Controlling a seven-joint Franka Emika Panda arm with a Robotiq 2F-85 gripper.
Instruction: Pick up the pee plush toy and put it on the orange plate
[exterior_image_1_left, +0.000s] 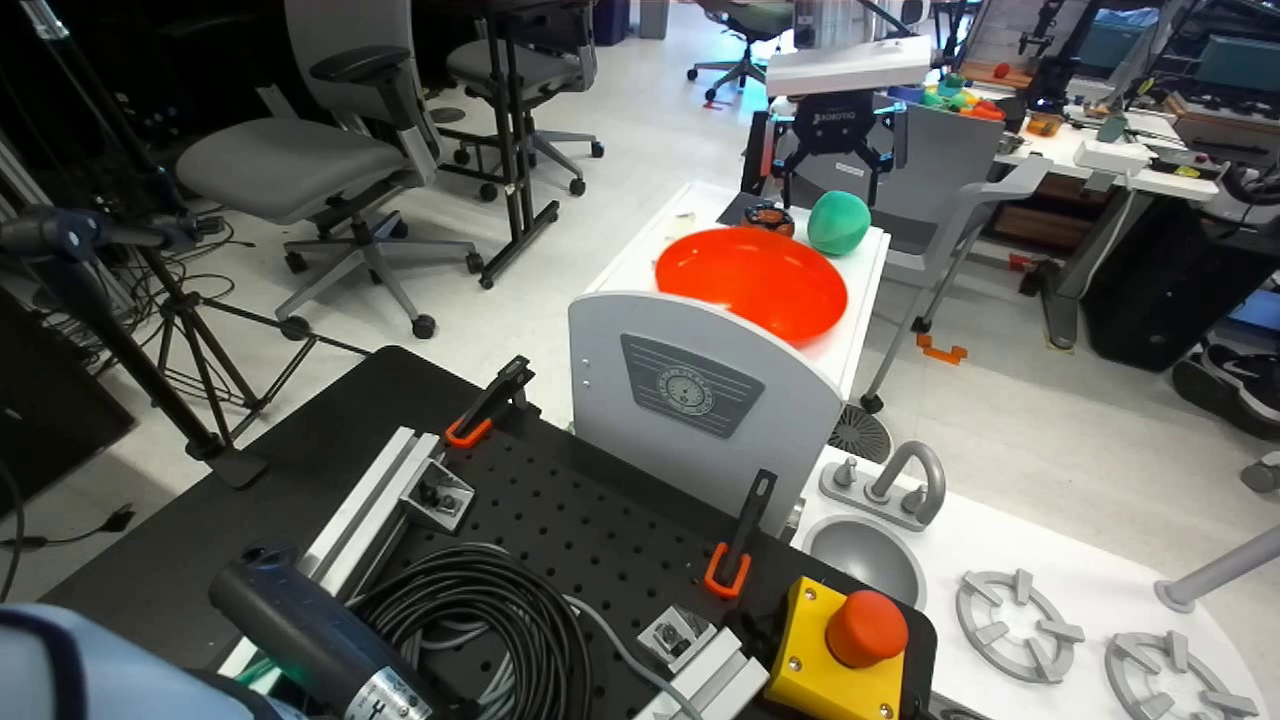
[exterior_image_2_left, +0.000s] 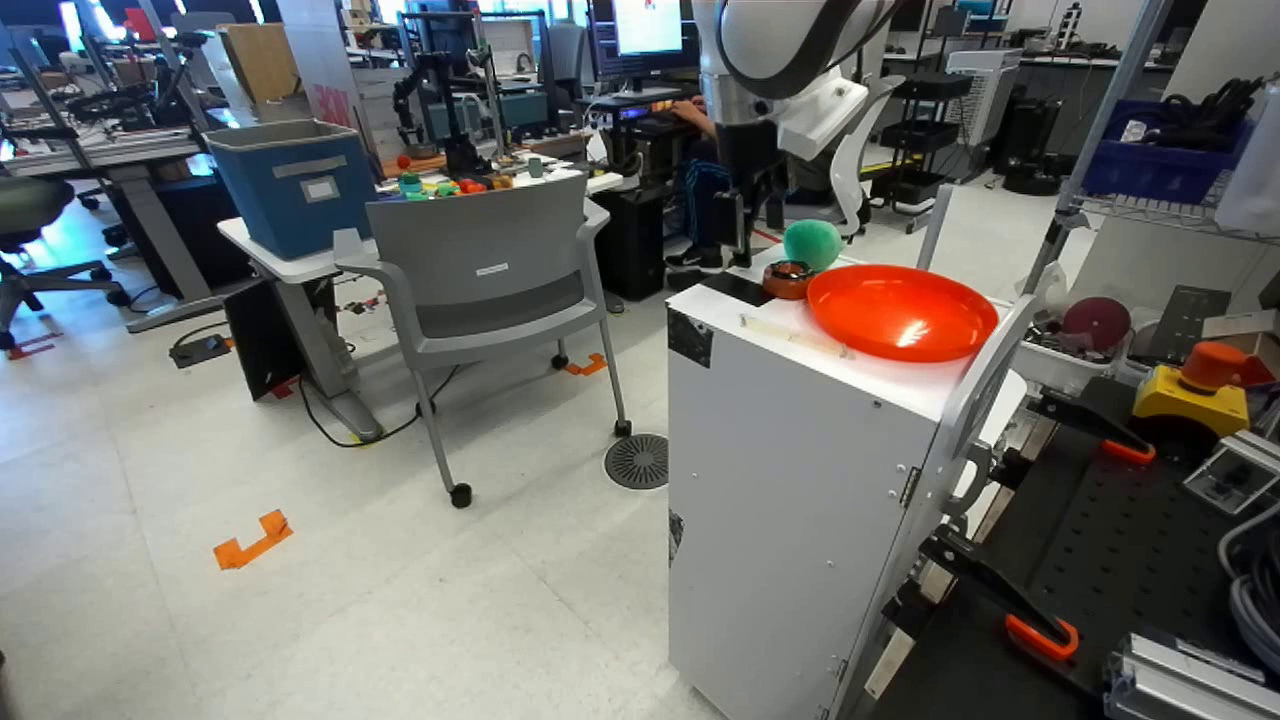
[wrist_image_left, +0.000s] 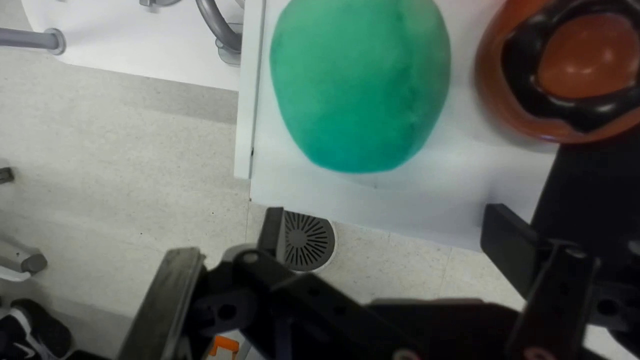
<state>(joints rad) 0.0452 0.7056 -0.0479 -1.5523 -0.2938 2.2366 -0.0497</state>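
Your tool (wrist_image_left: 387, 232), foremost in the wrist view: jaws wide apart, hanging off one side of the orange plate (exterior_image_1_left: 755, 275).

Orange plate: one, round, shallow, glossy; lies on the white counter (exterior_image_2_left: 890, 382).

Green plush toy (exterior_image_1_left: 838, 222): one, your task's piece; rests on the counter just beside the plate, on the tool's side, apart from the jaws; whether it touches the rim, you cannot tell.

Brown-and-black round object (wrist_image_left: 565, 70): one; just beside the plate also, on that same side, a gap between it and the toy.

Flat black patch (exterior_image_2_left: 738, 288): on the counter, farther from the plate than the brown-and-black object.

Grey panel (exterior_image_1_left: 700, 400), arched top: one; upright, close by the plate's opposite side.
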